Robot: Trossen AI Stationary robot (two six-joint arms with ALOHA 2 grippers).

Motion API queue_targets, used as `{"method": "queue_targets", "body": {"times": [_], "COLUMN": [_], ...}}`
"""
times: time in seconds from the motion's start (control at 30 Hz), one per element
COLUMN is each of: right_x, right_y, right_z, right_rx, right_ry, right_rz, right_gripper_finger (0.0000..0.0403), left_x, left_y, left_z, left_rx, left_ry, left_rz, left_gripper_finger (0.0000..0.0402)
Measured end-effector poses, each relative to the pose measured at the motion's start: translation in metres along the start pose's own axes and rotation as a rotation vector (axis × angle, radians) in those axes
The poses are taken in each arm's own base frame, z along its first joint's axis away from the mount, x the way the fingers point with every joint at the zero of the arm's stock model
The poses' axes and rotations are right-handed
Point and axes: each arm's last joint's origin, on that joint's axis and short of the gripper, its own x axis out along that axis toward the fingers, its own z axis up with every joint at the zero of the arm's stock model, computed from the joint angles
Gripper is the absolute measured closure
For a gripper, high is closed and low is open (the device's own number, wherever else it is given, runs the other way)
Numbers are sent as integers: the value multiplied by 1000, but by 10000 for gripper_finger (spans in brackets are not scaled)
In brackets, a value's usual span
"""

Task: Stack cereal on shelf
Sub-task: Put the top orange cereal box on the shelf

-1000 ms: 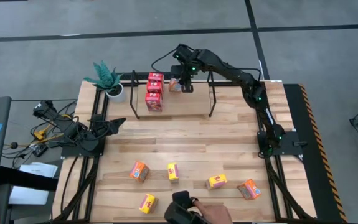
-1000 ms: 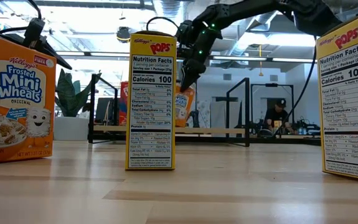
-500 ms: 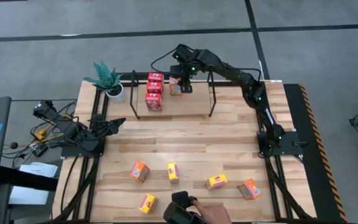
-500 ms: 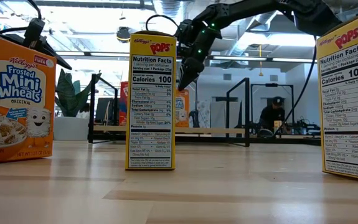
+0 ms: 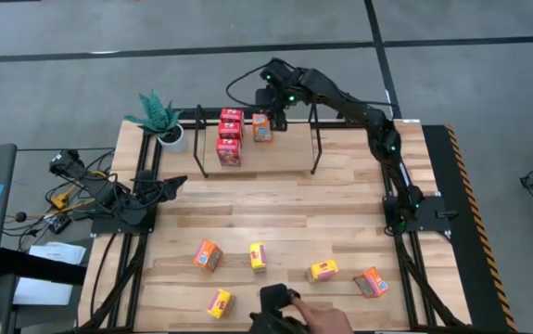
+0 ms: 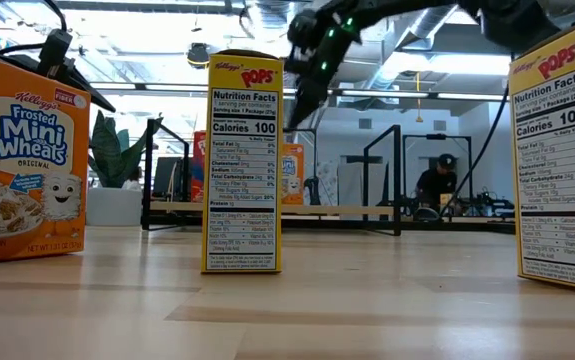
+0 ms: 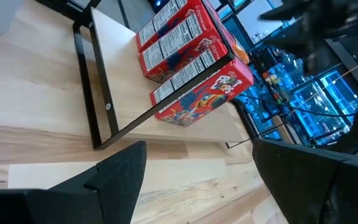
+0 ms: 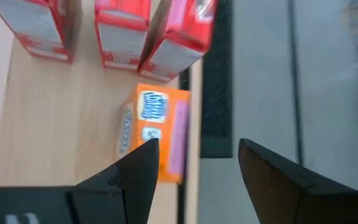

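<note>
Right gripper (image 5: 272,104) is hovering with fingers apart above the orange cereal box (image 5: 262,128) standing on the shelf (image 5: 314,139).

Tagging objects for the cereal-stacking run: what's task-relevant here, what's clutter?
Job:
shelf
three red boxes on it
orange box on it
five loose boxes near the front edge
right end effector

Clutter:
plant
cables
a person's hand
</note>
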Motion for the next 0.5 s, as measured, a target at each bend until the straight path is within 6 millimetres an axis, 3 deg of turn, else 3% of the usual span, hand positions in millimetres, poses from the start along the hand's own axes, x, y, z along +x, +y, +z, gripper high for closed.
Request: {"method": "queue_targets", "body": {"times": [0.13, 0.23, 0.33, 0.43, 0.5], "right_x": [-48, -67, -71, -62, -48], "right_y": [-3, -9, -17, -19, -13], "right_z": [6, -3, -20, -34, -40], "right_rx": [48, 146, 261, 315, 323], "right_ry": [-80, -136, -117, -53, -10], "right_rz": [-37, 60, 161, 200, 232], "right_gripper_finger": [191, 246, 314, 381, 389], "left_x": [0, 0, 0, 0, 0], "left_y": [0, 1, 1, 2, 2], "left_z": [0, 0, 0, 0, 0], "left_rx": [7, 19, 29, 37, 40], "left_ry": [0, 0, -1, -2, -4], "left_rz": [1, 2, 5, 8, 9], "left_gripper_finger": [116, 116, 116, 116, 116]}}
